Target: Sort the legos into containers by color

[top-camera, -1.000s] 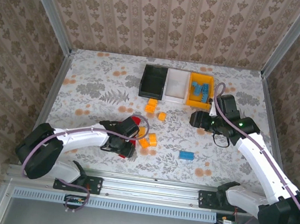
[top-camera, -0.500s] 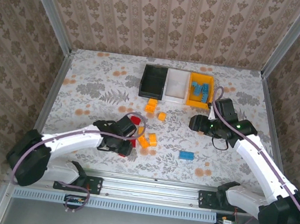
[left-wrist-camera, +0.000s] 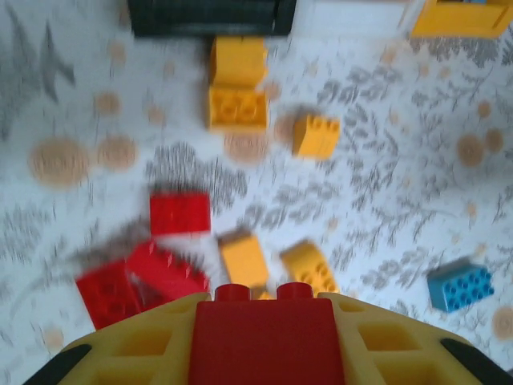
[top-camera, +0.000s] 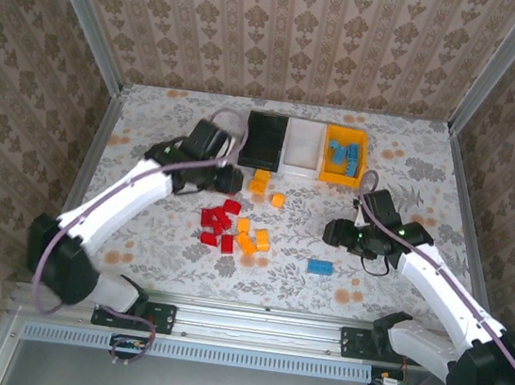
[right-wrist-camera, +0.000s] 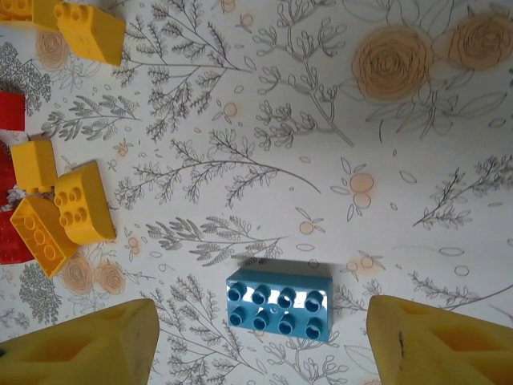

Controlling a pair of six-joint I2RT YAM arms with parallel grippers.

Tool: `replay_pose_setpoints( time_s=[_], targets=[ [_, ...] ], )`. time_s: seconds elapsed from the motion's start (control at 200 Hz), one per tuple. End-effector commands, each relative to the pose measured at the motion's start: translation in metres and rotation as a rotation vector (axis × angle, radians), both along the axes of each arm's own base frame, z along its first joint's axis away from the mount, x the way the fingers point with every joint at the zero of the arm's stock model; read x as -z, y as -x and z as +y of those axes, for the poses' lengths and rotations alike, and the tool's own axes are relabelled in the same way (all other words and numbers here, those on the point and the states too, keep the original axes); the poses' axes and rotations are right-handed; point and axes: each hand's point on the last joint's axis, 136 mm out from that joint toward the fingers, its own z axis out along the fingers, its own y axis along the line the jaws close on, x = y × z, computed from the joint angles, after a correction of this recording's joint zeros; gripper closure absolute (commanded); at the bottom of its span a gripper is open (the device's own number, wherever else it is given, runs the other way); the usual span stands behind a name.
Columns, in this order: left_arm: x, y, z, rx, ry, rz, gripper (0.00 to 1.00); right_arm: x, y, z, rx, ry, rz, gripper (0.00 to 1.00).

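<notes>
My left gripper (top-camera: 227, 180) was clenched on a red brick (left-wrist-camera: 264, 337). The black tray (left-wrist-camera: 210, 18) lay ahead, just past two orange bricks (left-wrist-camera: 238, 108). My right gripper (top-camera: 334, 231) hung open above the blue brick (right-wrist-camera: 279, 303), whose long axis ran finger to finger.

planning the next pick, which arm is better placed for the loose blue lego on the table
Right. The blue lego lies just ahead of the open right gripper. The left gripper is shut on a red lego near the black tray.
</notes>
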Motion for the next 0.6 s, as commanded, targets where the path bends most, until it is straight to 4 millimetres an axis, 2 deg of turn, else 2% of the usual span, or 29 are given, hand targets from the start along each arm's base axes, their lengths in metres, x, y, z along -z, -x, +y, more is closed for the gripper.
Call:
replay_pose_setpoints(
  time_s=[0.0,0.16,0.28,0.42,0.595],
  targets=[
    [-0.002,-0.040,-0.022,0.108,-0.055,-0.015,0.65,-0.003,0.011,0.004,0.011,-0.042,-0.004,0.29],
    [0.007,-0.106,-0.052,0.147,-0.109,-0.016,0.66,-0.002,0.027,-0.005,0.021,-0.019,0.003,0.29],
    [0.025,-0.143,-0.066,0.162,-0.165,-0.009,0.66,0.002,0.038,-0.011,0.031,-0.011,0.009,0.29],
    [0.047,-0.173,-0.065,0.134,-0.205,0.004,0.66,0.005,0.045,-0.013,0.029,-0.003,0.026,0.29],
    [0.068,-0.192,-0.058,0.101,-0.209,0.014,0.65,0.006,0.047,-0.015,0.035,0.000,0.028,0.29]
  ],
)
